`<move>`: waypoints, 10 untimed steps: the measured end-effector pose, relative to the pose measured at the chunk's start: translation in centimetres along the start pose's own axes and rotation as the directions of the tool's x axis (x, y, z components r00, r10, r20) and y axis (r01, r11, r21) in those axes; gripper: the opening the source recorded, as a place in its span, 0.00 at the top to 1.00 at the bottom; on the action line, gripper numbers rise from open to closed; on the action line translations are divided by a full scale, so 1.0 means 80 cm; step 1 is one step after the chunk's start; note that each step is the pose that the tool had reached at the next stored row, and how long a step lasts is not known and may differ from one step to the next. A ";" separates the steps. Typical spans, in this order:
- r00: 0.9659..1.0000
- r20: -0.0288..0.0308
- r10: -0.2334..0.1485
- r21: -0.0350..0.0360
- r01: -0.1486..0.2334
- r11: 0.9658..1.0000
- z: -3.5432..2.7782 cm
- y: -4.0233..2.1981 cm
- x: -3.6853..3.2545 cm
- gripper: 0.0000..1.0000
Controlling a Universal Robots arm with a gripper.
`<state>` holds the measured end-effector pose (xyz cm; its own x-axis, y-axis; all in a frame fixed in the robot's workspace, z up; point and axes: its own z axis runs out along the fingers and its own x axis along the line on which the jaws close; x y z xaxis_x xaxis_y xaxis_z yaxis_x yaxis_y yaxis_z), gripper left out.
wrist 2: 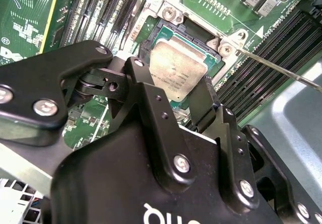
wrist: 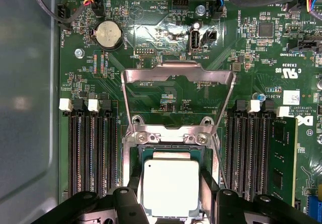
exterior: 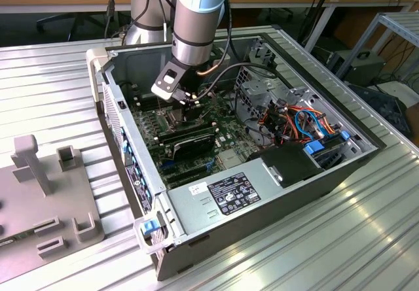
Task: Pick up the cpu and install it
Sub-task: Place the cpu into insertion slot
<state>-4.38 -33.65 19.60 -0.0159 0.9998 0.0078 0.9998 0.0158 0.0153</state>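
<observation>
Case: I see the open computer case point(exterior: 275, 224) lying on the ribbed metal counter point(exterior: 52, 75). Inside it are the green motherboard point(wrist: 166, 22), a bundle of orange and blue cables point(exterior: 298, 118) toward the exterior view's right, and a labelled grey box point(exterior: 236, 193) along the near wall.
Socket: in the first wrist view the socket point(wrist: 166, 137) lies open on the board, with its hinged metal frame point(wrist: 178, 75) swung up and back.
Cpu: the cpu point(wrist: 171, 189) sits at the socket opening, silver top up. I cannot tell whether it is fully seated.
Claw: the claw point(wrist: 172, 177) is down inside the case. Its two black fingers point(wrist: 137, 181) press against opposite edges of the cpu, clamped on it.
Around: black memory slots point(wrist: 93, 153) run on both sides of the socket. A thin lever rod point(wrist 2: 282, 72) sticks out beside it, and a coin battery point(wrist: 109, 34) lies beyond the frame.
Outside: a grey fixture block point(exterior: 39, 193) lies on the counter at the exterior view's left, apart from the case.
</observation>
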 end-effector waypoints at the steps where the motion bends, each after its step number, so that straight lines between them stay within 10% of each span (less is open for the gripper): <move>1: 1.000 0.000 0.000 0.000 0.000 1.000 0.0000 0.0000 0.0000 0.45; 10: 1.000 -0.001 0.000 -0.002 0.000 1.000 0.0010 0.0004 0.0004 0.39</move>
<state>-4.35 -33.62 19.53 -0.0161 0.9998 0.0092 0.9997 0.0159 0.0169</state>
